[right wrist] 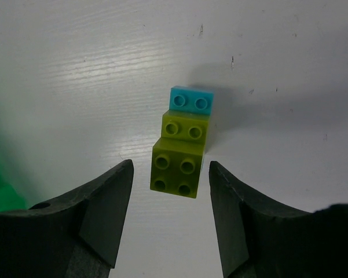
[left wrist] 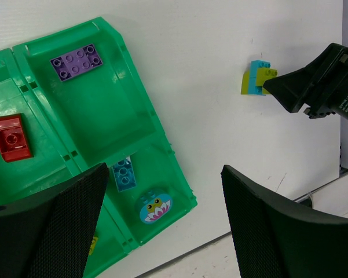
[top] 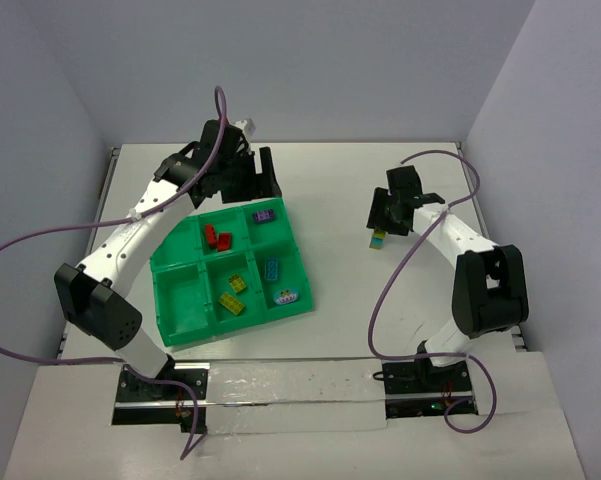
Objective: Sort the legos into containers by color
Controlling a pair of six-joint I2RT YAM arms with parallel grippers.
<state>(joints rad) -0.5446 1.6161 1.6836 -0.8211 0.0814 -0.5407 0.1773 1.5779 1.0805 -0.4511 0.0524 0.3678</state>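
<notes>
Matte black wedge fingers [right wrist: 101, 208] flank glossy studded stacked bricks [right wrist: 182, 150] (yellow-green, blue lower down).

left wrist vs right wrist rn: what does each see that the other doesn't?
Left wrist only: the tray compartments with a purple brick, red brick, light blue brick and flower-face piece, plus the right gripper seen from outside.

Right wrist only: the stack from straight above, studs clear, with its own fingers open on either side. Of the tray, it shows just a green sliver.

Both: that yellow-green and light blue stack on the white table.
</notes>
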